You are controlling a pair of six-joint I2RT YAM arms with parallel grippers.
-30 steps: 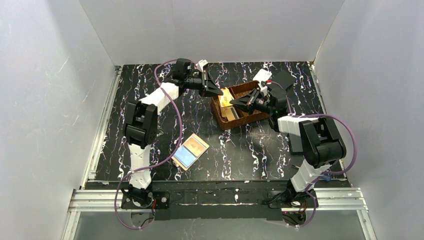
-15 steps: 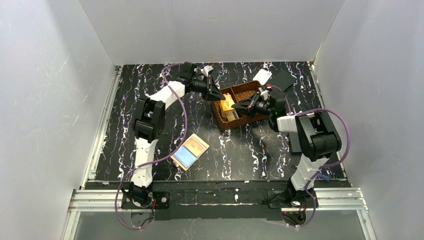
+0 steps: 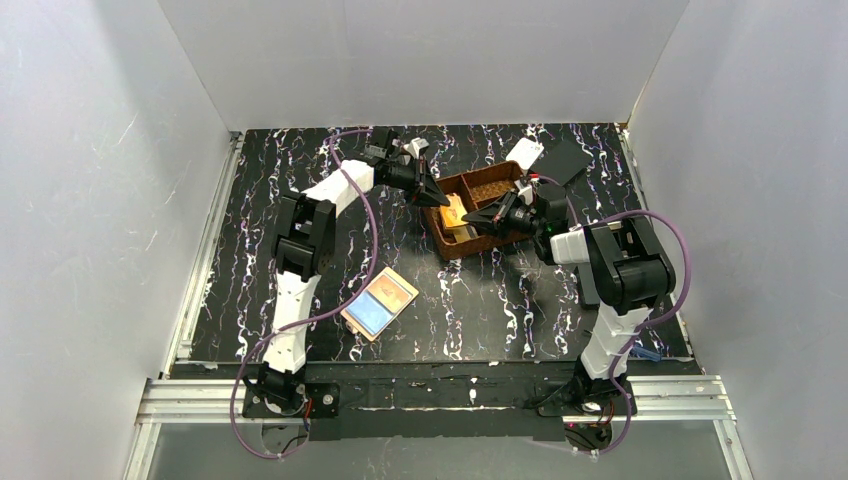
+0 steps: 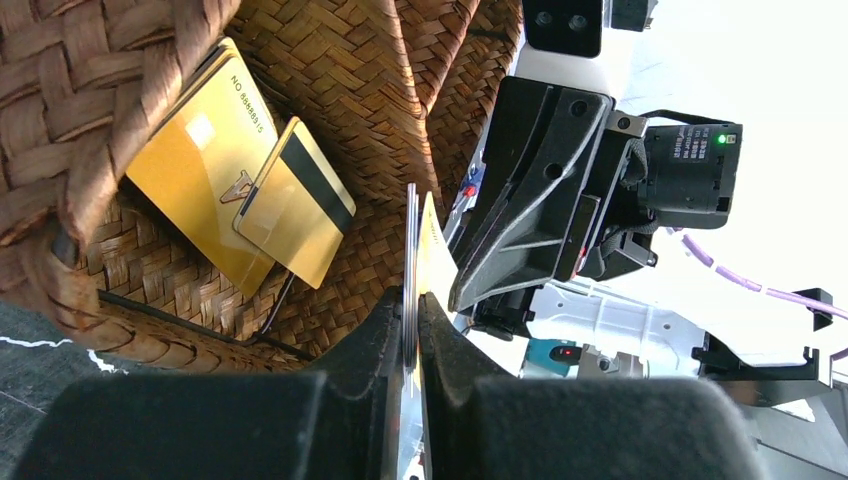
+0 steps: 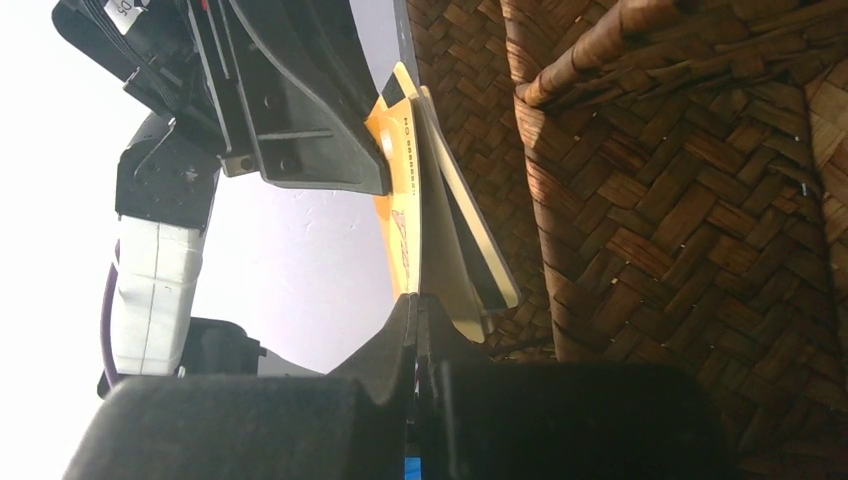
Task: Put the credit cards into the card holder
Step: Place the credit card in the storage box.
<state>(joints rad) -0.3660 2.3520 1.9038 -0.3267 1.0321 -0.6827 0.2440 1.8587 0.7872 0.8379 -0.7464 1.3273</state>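
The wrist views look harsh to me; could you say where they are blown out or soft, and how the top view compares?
Left wrist: right side blown out white; basket and gold cards sharp; its own fingers dark and soft. Right wrist: left side washed out, basket weave crisp, its fingers near black. Top: even, soft light, no glare on the table.

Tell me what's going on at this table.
Above the brown woven basket at the far side, the left tool is shut on a thin orange-gold card, held on edge. The right tool is shut too, tips against that card; whether it grips is unclear. Two more golden cards lie in the basket. The open tan wallet, orange and blue inside, lies untouched on the near side.
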